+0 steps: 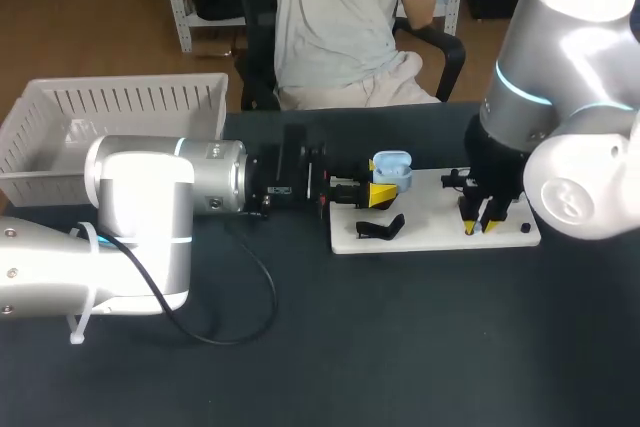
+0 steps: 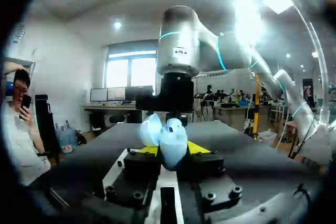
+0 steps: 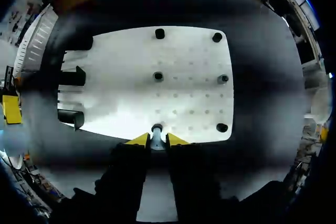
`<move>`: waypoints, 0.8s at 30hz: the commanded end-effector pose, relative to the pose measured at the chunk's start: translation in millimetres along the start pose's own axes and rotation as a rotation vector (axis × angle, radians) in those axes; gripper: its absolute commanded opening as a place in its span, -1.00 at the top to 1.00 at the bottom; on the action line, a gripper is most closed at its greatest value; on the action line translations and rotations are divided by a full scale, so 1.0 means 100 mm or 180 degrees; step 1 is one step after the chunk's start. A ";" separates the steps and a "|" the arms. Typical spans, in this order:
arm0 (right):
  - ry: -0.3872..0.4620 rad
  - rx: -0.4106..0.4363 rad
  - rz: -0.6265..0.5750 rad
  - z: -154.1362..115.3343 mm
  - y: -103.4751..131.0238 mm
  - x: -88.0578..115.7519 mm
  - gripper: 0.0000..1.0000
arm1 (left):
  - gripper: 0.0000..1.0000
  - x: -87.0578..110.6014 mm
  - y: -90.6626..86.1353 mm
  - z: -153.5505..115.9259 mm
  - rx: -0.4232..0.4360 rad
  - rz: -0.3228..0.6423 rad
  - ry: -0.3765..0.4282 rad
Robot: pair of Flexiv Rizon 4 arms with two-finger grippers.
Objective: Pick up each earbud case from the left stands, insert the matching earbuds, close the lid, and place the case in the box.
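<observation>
My left claw [image 2: 172, 150] is closed on the pale blue earbud case [image 1: 392, 169]. Its two yellow tips press the case's lower body from either side, and the jaws stand about as wide as the case. The case is held off the table [image 1: 400, 347] just above the left end of the white board [image 3: 184, 98], and its lid looks raised.

My right claw [image 3: 157, 140] points straight down at the near edge of the board's right half. Its jaws are almost together, and the tips touch both sides of a small pale earbud [image 3: 156, 131] that stands on the board.

I count one case, two earbuds and one board. Three black stands [image 3: 73, 76] sit side by side at the board's left end, and six dark pegs [image 3: 217, 37] are dotted over its right half. One white slatted box [image 1: 120, 107] sits at the table's far left corner, well apart from the board.

From overhead my left wrist covers two of the stands, so only the nearest one shows there. The standing earbud is too small for me to make out its shape, but I can see the other one inside the open case. Part of the box is cut off behind my left arm.
</observation>
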State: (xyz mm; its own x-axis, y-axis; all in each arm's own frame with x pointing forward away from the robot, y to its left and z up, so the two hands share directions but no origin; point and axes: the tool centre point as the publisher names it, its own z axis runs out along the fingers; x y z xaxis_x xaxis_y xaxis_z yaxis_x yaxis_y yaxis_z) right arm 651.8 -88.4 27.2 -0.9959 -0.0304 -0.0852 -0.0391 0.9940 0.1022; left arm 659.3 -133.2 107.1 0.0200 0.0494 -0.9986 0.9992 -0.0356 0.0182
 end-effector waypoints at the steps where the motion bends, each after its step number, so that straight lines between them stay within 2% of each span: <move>1: -0.0011 0.0021 0.0014 -0.04 0.00 0.01 1.00 | 1.00 -0.01 0.00 0.00 -0.0003 -0.0002 0.0007; 11: -0.0105 0.0058 -0.0009 -0.40 -0.01 0.12 1.00 | 1.00 -0.01 0.00 0.00 -0.0003 -0.0002 0.0007; 18: -0.0210 0.0131 -0.0027 -0.80 0.00 0.22 1.00 | 1.00 -0.01 0.00 0.00 -0.0003 -0.0002 0.0007; 24: -0.0243 0.0263 -0.0098 -1.18 0.11 0.31 1.00 | 1.00 -0.01 0.00 0.00 -0.0003 -0.0002 0.0007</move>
State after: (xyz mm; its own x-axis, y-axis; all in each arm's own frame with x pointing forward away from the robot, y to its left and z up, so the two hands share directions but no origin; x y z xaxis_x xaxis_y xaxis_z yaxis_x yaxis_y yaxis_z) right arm 625.1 -92.2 118.3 -0.9877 -0.0586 -0.1453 -0.0642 0.9974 0.0340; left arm 659.3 -133.2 107.1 0.0200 0.0494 -0.9986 0.9992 -0.0356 0.0182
